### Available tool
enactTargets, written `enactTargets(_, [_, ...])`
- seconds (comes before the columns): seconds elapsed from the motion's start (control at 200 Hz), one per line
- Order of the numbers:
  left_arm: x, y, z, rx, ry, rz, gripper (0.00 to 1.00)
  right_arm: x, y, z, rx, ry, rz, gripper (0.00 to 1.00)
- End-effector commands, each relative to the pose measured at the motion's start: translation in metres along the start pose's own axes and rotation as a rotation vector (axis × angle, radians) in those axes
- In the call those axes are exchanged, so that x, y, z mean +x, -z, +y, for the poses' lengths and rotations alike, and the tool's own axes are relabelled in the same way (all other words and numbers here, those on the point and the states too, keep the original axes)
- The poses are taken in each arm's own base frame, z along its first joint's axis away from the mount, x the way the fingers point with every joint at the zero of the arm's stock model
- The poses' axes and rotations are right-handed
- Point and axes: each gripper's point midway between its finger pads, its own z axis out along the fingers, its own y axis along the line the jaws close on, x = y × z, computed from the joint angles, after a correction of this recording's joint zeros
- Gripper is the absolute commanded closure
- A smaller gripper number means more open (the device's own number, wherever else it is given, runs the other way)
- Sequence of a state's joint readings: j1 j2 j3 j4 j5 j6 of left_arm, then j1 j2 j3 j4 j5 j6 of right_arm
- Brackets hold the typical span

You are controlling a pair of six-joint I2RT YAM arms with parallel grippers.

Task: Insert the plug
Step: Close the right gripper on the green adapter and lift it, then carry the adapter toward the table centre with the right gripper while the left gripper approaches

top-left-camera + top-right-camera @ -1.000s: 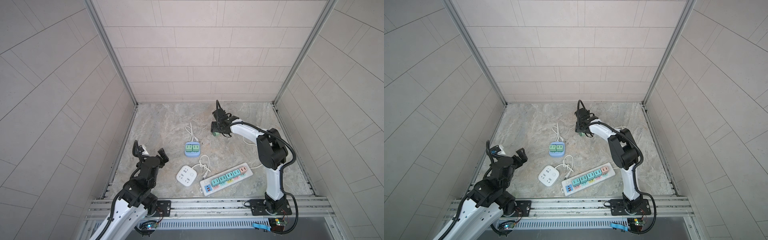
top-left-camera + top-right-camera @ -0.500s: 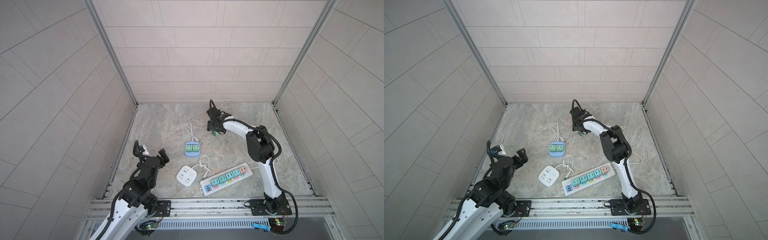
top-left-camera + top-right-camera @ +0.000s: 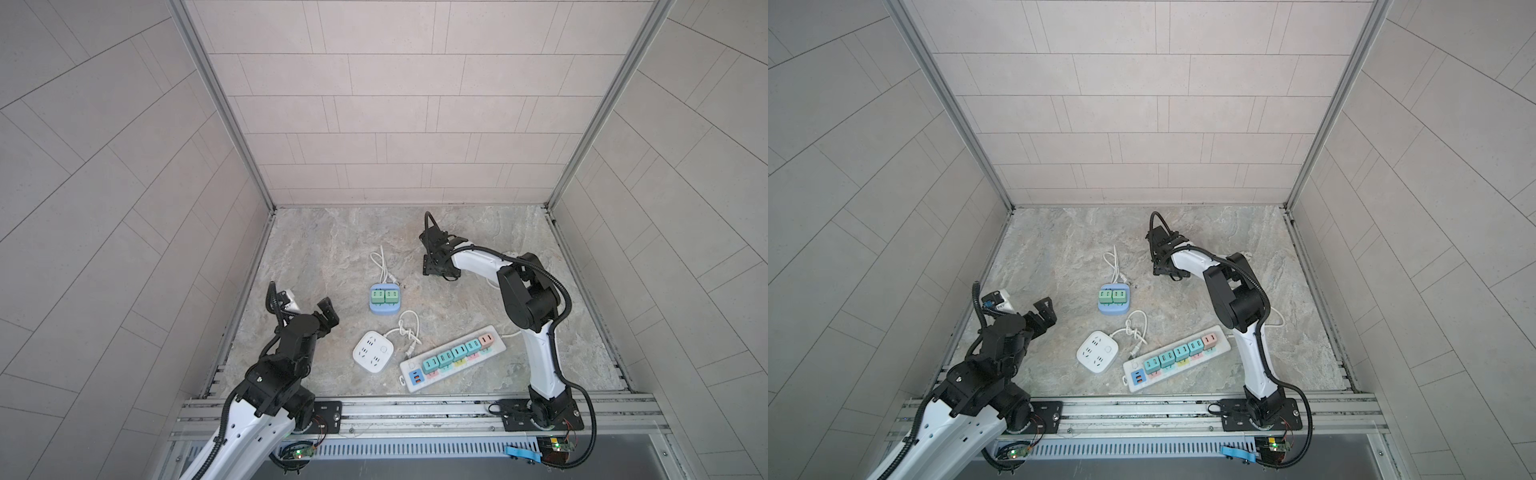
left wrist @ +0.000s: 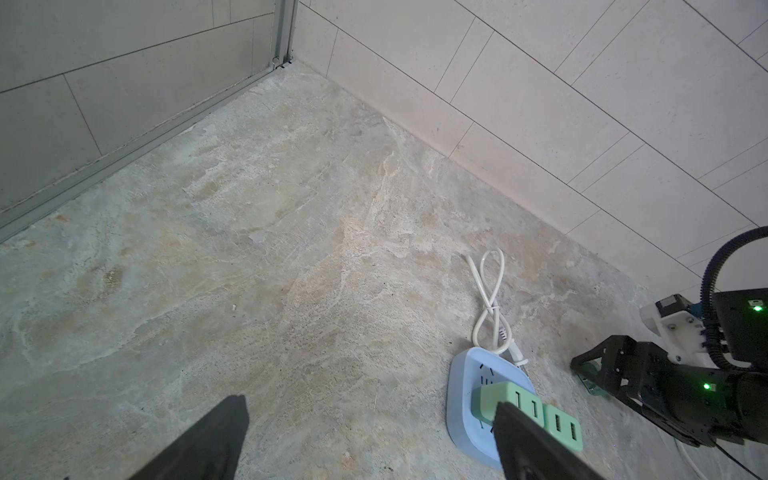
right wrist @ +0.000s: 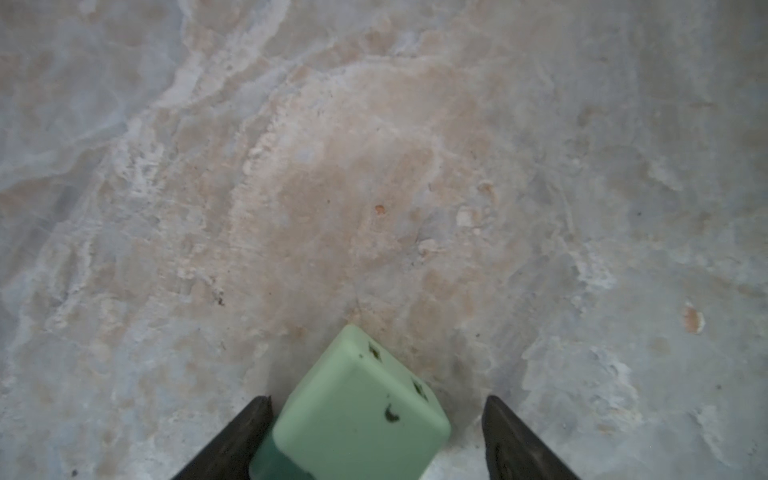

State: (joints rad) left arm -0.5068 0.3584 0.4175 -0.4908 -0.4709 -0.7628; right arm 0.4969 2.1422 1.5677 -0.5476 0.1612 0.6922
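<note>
Tiled booth with a stone-patterned floor (image 3: 324, 249), seen from above in both top views. The left gripper (image 3: 328, 318) hovers near the floor's left edge, its fingers spread wide with nothing between them. The right gripper (image 3: 438, 272) points down at the floor toward the back, right of centre; the arm hides whatever lies under it. Between the arms sits a blue socket block (image 3: 384, 311) carrying two green adapters (image 3: 377, 296), with a white cord (image 3: 380, 266) looped behind it. Nearer the front lie a white square socket (image 3: 373, 353) and a long power strip (image 3: 453, 361) with five adapters in a row, four teal and one pink.

Left wrist view: the left gripper's two dark fingers (image 4: 216, 440) stand far apart over bare floor, one crossing in front of the blue socket block. The right gripper sits low against the floor at the edge.

Right wrist view: the plug (image 5: 361, 407), a pale green cube, is tilted and close against the floor between the right gripper's fingers (image 5: 511, 444). One finger is against or just beside it. The other stands clear with a gap, so the jaws are released, not gripping.
</note>
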Motion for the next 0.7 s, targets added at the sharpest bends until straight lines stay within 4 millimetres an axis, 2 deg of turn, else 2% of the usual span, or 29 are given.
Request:
enactTargets(0.0, [-0.004,0.002,0.000,0.001,0.030,-0.014,0.00,-0.004,0.012,0.001,-0.022,-0.014,-0.020,0.21])
enactTargets(0.205, [-0.003,0.003,0.000,0.007,0.027,-0.014,0.00,0.002,0.012,-0.003,-0.040,-0.014,-0.025,0.30])
enactTargets(0.375, [0.000,0.003,-0.007,0.037,0.008,0.017,0.00,0.006,-0.003,-0.005,-0.056,-0.030,0.011,0.47])
enactTargets(0.695, [0.007,-0.004,-0.009,0.004,0.003,0.062,0.00,0.008,-0.010,-0.001,-0.074,-0.023,0.023,0.45])
